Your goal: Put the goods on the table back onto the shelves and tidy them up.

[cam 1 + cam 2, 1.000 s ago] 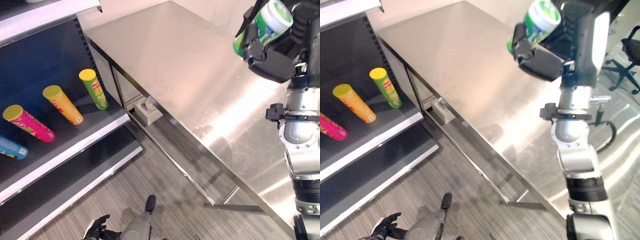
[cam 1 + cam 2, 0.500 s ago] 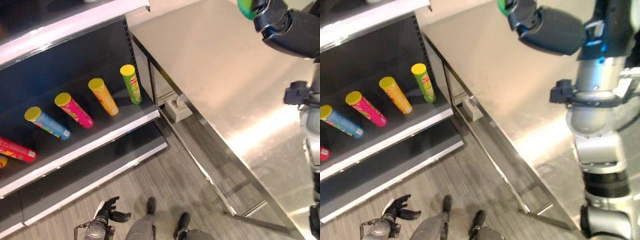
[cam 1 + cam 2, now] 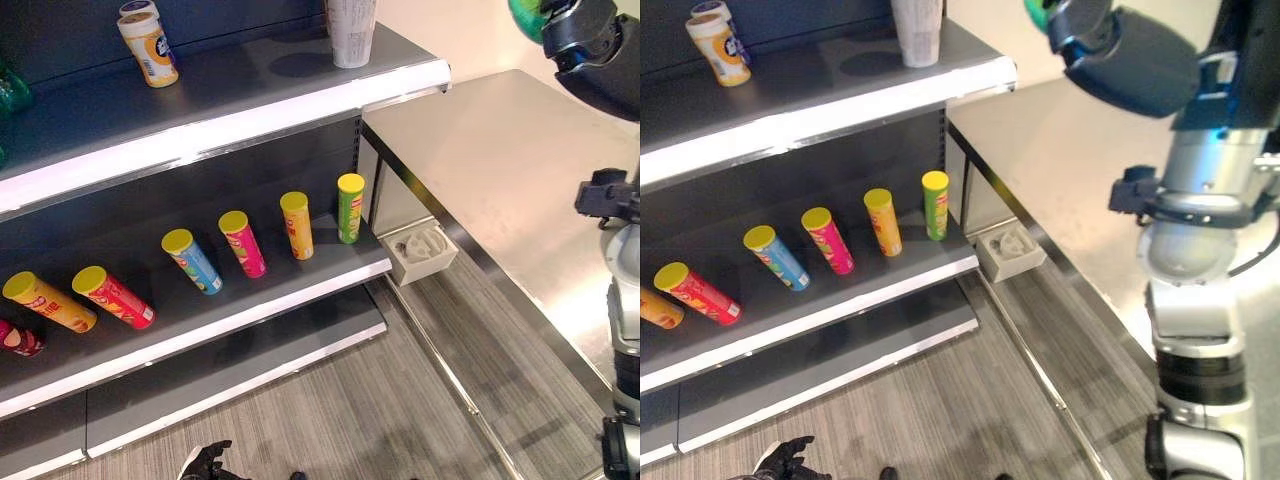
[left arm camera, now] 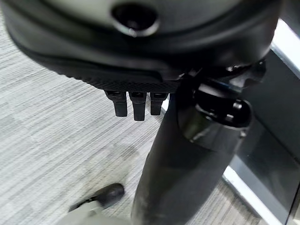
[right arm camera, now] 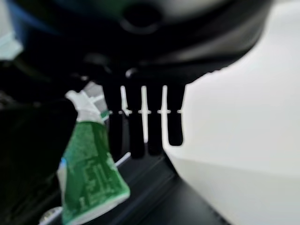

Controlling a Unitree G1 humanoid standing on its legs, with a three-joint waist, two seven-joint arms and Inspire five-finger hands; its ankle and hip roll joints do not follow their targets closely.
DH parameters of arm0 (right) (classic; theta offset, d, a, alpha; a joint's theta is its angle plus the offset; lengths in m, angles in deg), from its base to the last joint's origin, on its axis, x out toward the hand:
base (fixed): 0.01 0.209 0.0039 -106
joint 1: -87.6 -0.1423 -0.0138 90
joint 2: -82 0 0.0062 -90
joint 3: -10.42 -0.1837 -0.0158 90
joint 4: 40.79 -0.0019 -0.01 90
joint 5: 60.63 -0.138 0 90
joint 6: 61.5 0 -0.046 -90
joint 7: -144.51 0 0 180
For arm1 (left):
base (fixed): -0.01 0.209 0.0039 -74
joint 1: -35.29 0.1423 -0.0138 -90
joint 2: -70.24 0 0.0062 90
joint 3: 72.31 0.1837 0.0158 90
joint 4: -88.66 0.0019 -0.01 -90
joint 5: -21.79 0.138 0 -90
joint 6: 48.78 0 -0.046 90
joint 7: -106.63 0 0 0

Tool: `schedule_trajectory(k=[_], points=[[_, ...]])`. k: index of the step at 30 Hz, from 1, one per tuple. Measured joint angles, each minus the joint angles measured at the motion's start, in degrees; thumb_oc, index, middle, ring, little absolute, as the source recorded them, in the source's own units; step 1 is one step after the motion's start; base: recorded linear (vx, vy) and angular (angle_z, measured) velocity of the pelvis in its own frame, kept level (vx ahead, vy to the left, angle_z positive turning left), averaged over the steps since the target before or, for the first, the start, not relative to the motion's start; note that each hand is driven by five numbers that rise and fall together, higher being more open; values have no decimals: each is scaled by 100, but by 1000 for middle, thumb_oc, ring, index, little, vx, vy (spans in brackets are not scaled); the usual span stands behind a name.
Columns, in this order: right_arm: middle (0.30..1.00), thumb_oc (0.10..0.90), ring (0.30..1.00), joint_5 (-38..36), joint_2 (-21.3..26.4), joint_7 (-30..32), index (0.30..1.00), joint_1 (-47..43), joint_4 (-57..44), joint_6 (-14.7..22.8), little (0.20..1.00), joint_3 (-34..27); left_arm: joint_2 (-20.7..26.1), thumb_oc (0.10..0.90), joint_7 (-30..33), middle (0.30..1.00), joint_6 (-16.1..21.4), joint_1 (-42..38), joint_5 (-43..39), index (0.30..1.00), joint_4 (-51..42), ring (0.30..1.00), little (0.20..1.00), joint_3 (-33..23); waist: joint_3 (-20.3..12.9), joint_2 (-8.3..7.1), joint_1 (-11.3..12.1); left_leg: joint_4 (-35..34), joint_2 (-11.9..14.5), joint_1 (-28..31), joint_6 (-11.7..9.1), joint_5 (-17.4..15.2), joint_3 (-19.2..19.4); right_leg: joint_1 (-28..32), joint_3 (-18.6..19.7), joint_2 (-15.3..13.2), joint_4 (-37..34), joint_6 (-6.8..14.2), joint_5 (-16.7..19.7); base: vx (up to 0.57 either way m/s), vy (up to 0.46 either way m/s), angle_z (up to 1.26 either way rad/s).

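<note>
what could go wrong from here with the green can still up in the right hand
The green can sits high in the right hand, above the steel table; a loose hold could drop it. The middle shelf already has a row of standing tubes, so a careless placement might knock them over.

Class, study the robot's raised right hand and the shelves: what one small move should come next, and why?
Probably carry the green can left, toward the shelves. The right hand holds it high by the table, not yet over the top shelf, which has bare space between the yellow jar and the white cup.
</note>
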Motion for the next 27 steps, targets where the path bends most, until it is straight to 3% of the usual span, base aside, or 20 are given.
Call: schedule_trajectory(k=[1, 4, 7, 9, 10, 11, 12, 13, 14, 17, 27], points=[[300, 400, 300, -194, 9, -72, 300, 28, 11, 29, 300, 1, -100, 800, 7, 900, 6, 57, 6, 900, 19, 900, 900, 149, -117, 269, 45, -760, 90, 349, 70, 315, 11, -11, 0, 108, 150, 199, -93, -59, 176, 5], [300, 400, 300, -793, -227, -240, 300, 20, 62, 43, 300, 470, 23, 800, 7, 900, 0, 124, 7, 900, 28, 900, 900, 117, -117, 10, 43, -750, -101, 363, 77, 330, 46, 1, -1, -88, 104, 365, 3, -45, 69, -7], [300, 400, 300, -1034, -220, -543, 300, 26, 200, 43, 300, 950, 220, 800, 8, 900, -2, 72, 7, 900, 27, 900, 900, 81, -93, -232, 6, -749, -93, 330, 136, 374, -60, -41, 86, -79, 245, 406, 4, -59, -5, 10], [300, 400, 300, -1176, -129, -707, 300, 30, 296, 41, 300, 1206, 224, 800, 12, 900, -7, -22, 3, 900, 23, 900, 900, 79, -62, -192, -48, -755, 41, 302, 192, 421, -260, -351, 838, 13, 832, 535, -155, 10, -36, 44], [300, 400, 300, -1306, -91, -831, 300, 30, 317, 31, 300, 1406, 244, 800, 12, 900, -6, -44, -2, 900, 5, 900, 900, 49, -27, -141, -116, -756, 187, 223, 213, 446, -475, -442, 1924, 454, 666, 736, -575, 39, -74, 65], [300, 400, 300, -1363, -66, -890, 300, 17, 317, 29, 300, 1481, 267, 800, 12, 900, -3, -88, -4, 900, 1, 900, 900, 21, -27, -189, -101, -756, 210, 171, 196, 477, -563, -470, 2257, 648, 433, 734, -585, 57, -109, 86], [300, 400, 300, -1446, -48, -976, 300, -69, 321, 14, 300, 1568, 316, 800, 16, 900, 9, -132, -8, 900, 6, 900, 900, -70, -37, -387, -104, -759, 136, 125, 114, 535, -714, -332, 2368, 773, -118, 604, -440, 68, -123, 81], [300, 400, 300, -1464, -16, -1019, 300, -104, 325, 18, 300, 1591, 246, 800, 23, 900, 5, -170, -12, 900, 81, 900, 900, -118, -35, -402, -105, -765, 144, 131, 85, 559, -881, -127, 2258, 805, -380, 375, -294, 72, -130, 78], [300, 400, 300, -1507, -16, -1047, 300, -191, 327, 0, 300, 1642, 195, 800, 12, 900, 25, -106, -20, 900, 77, 900, 900, -125, -50, -352, -42, -769, 190, 132, 43, 573, -892, 28, 2146, 879, -635, 338, -223, 70, -118, 44], [300, 400, 300, -1635, 5, -1069, 300, -506, 364, 6, 300, 1754, 48, 800, 28, 900, 1, 178, -80, 900, 131, 900, 900, -199, -65, -232, 96, -764, 337, 29, -137, 631, -1028, 102, 1898, 1075, -844, 276, -119, 66, -114, 25], [300, 400, 300, -1583, 206, -980, 300, -1776, 1938, -157, 300, 2357, -70, 800, 76, 900, -117, 288, -303, 900, 225, 900, 900, -316, -103, -207, 534, -761, 363, -152, -304, 721, -1677, 324, 1202, 1169, -807, 183, -255, 38, -99, 36]])
